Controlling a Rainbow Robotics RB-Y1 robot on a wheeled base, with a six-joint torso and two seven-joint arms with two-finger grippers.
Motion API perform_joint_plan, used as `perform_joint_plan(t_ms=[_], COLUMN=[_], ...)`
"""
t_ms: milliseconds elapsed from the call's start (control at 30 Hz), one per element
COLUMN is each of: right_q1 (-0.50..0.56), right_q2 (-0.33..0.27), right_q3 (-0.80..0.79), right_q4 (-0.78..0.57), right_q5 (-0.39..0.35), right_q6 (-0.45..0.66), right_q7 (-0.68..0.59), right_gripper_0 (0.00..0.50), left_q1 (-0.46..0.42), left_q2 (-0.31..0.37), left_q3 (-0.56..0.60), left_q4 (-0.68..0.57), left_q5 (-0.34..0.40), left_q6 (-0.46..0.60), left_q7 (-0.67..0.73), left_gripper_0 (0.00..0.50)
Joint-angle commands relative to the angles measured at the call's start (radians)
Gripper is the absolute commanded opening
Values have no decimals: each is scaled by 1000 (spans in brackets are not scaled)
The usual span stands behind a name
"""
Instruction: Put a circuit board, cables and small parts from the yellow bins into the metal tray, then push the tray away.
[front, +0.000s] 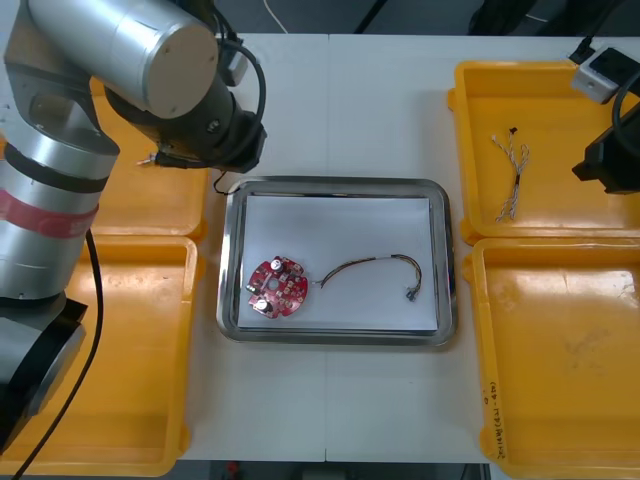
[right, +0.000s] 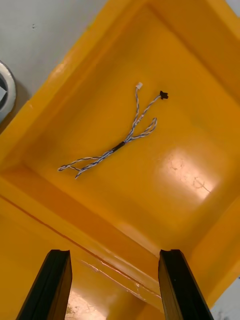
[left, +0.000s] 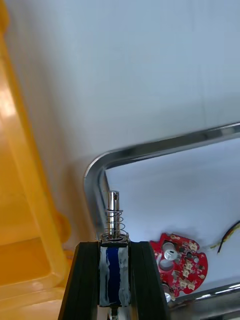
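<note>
At the centre of the table (front: 330, 110), the metal tray (front: 335, 183) lies between the yellow bins (front: 560, 350); its inside is white. A round red circuit board (front: 278, 287) rests flat in the near left part of the tray. A curved cable (front: 375, 268) lies just beside it toward the right, with one end close to the board's edge. The left arm (front: 120, 60) reaches over the far left bin (front: 150, 205) toward the tray's far left corner. In the left wrist view, the left gripper (left: 114, 243) pinches a small metal part (left: 114, 212) between its fingers (left: 86, 280). The part's blue-sided body is clamped in the jaws, and a spring and a pin stand out past the fingertips. The part is seen against the tray's rounded corner rim, with the circuit board and one cable end on the white floor to one side and the bin to the other. The right gripper (right: 114, 255) is at the right side of the table, above the far right bin. Its fingers (right: 52, 282) are spread wide with nothing between them. A blue and white cable (front: 511, 175) lies loose on the floor of the far right bin (front: 470, 120), ahead of the right fingertips and apart from them.
</note>
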Motion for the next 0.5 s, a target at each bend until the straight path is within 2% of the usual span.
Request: perform_joint_plan(t_ms=[33,167,333,500], right_q1=[3,3,-3,-66], right_q2=[-31,-28,-12,21], right_q3=[-71,-76,-77,-74], right_q4=[14,19,31,103], right_q5=[19,64,108,151], right_q6=[3,3,3,3], right_q7=[-27,-49,-67,-87], right_gripper_0=[500,500,500,500], left_q1=[1,1,1,1], left_q2=[-30,-32,-39,-45], left_q3=[-67,-122,-157,-200], left_q4=[-14,39,113,177], left_q5=[13,24,35,36], left_q6=[7,5,-63,-127], left_q7=[95,109,114,118], left_gripper_0=[1,3,3,4])
